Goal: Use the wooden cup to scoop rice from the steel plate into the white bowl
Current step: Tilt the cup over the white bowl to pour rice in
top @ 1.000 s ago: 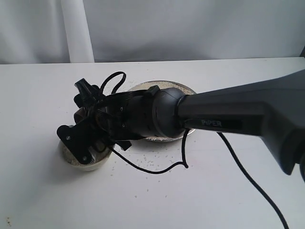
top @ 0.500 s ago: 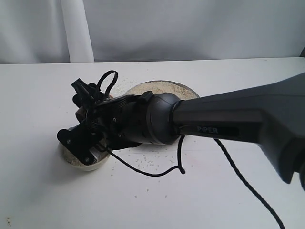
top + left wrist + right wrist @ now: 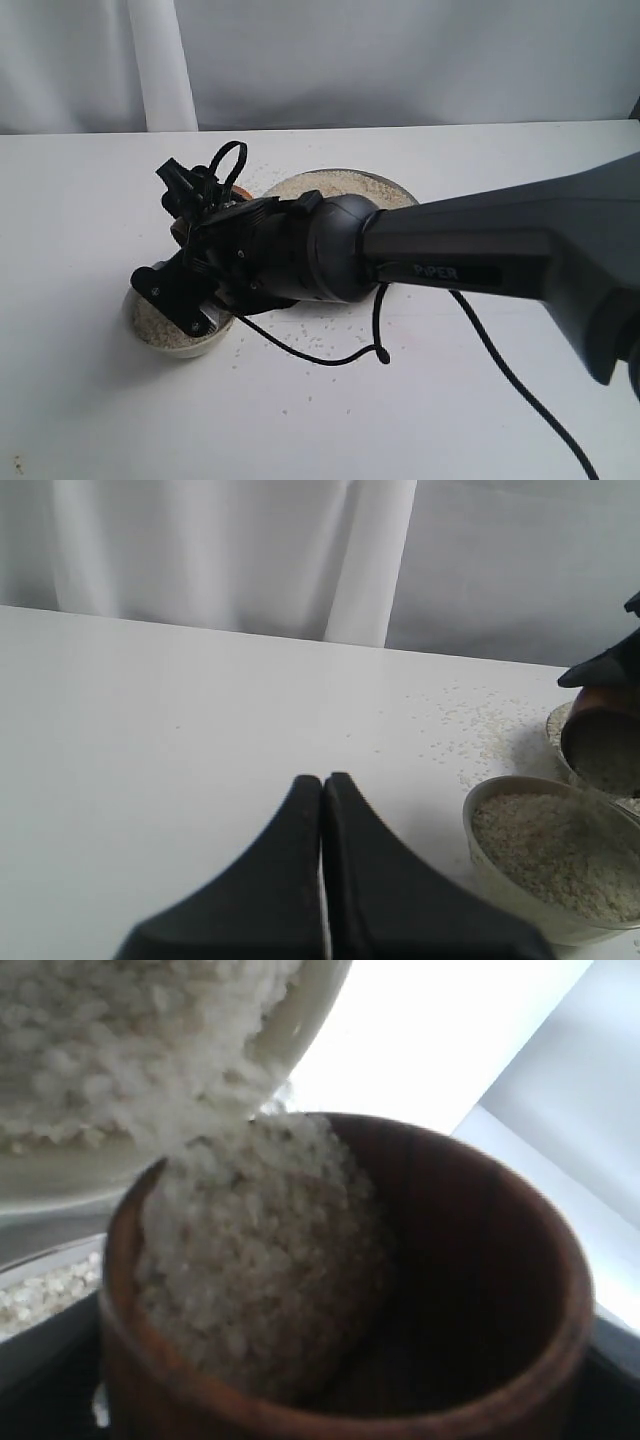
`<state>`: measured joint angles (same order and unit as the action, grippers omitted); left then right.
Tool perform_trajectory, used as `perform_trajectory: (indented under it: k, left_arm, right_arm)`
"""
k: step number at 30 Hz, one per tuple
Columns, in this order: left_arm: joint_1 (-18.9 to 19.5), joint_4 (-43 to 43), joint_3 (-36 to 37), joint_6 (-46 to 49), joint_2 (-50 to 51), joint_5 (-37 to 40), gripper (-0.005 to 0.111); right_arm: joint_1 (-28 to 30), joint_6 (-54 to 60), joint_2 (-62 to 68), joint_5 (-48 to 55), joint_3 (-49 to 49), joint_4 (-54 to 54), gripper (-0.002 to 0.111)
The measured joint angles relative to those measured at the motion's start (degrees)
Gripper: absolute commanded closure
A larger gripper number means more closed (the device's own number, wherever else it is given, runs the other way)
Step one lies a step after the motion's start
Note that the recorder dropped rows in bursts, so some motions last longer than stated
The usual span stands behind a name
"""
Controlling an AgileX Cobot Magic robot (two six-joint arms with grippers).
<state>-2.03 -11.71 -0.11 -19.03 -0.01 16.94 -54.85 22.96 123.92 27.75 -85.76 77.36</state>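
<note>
Shifted a little toward the steel plate since a second ago, the right gripper point(image 3: 195, 222) now leaves more of the white bowl uncovered while it tips the wooden cup over it.

Its jaws are clamped on the wooden cup point(image 3: 470, 1260), which is tilted with its mouth above the white bowl point(image 3: 170, 345). Rice point(image 3: 260, 1260) has slid to the cup's low lip and spills in a blurred stream onto the heap already in the bowl. The steel plate point(image 3: 330, 171) lies just behind the bowl, with rice across the part the arm does not hide. Loose grains point(image 3: 310, 340) dot the white table point(image 3: 120, 420) around both dishes. A black cable point(image 3: 330, 358) loops down from the wrist. Well apart, the left gripper point(image 3: 322, 780) hangs over bare table, its fingers pressed together on nothing.
</note>
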Motion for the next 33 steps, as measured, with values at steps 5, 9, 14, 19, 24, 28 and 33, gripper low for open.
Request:
perform_trajectory:
  k: [5, 9, 14, 19, 24, 28, 33]
  left_arm:
    - [0.0, 0.0, 0.0, 0.0, 0.0, 0.0, 0.107]
    - [0.0, 0.0, 0.0, 0.0, 0.0, 0.0, 0.107]
    - [0.0, 0.0, 0.0, 0.0, 0.0, 0.0, 0.107]
    - [0.0, 0.0, 0.0, 0.0, 0.0, 0.0, 0.107]
    - [0.0, 0.0, 0.0, 0.0, 0.0, 0.0, 0.107]
    - [0.0, 0.0, 0.0, 0.0, 0.0, 0.0, 0.107]
    - [0.0, 0.0, 0.0, 0.0, 0.0, 0.0, 0.107]
  right_arm:
    - [-1.51, 0.84, 0.0, 0.95, 0.0, 3.38, 0.108]
    - [-2.64, 0.84, 0.0, 1.78, 0.0, 4.9, 0.108]
    - [-3.68, 0.92, 0.0, 3.46, 0.0, 8.02, 0.108]
    - [-3.8, 0.95, 0.0, 4.22, 0.0, 8.48, 0.108]
    - [-3.8, 1.06, 0.0, 4.22, 0.0, 9.16, 0.108]
    - [-3.8, 1.06, 0.0, 4.22, 0.0, 9.45, 0.108]
    - [-3.8, 1.06, 0.0, 4.22, 0.0, 9.68, 0.108]
